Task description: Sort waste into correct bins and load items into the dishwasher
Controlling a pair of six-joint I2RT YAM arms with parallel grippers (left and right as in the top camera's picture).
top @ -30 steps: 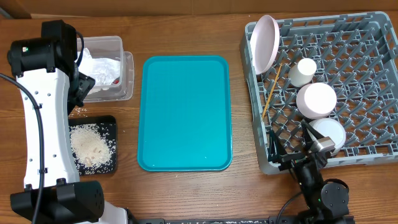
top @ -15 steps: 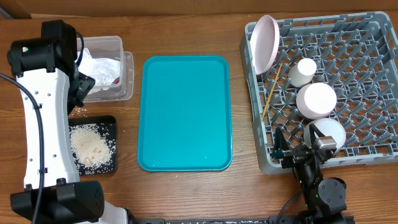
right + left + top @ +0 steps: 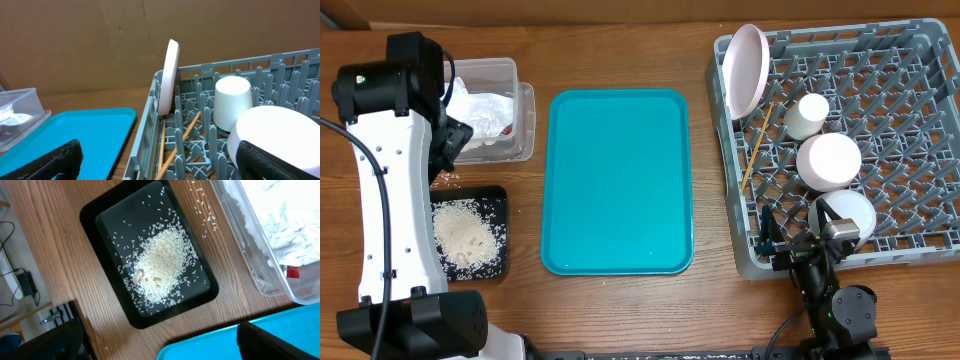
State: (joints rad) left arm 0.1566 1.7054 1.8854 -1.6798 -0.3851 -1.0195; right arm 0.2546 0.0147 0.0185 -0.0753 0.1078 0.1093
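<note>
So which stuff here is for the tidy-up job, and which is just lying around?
For the job: napkin, wrapper, rice, tub, black tray, plate, bowl, cup, chopsticks, rack.
Just there: teal tray, table.

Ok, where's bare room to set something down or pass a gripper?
The teal tray is bare, lying between the clear tub, black tray and dish rack. Rack's right half is free; its tray side is crowded: plate, chopsticks, cup, white bowl, second bowl.
</note>
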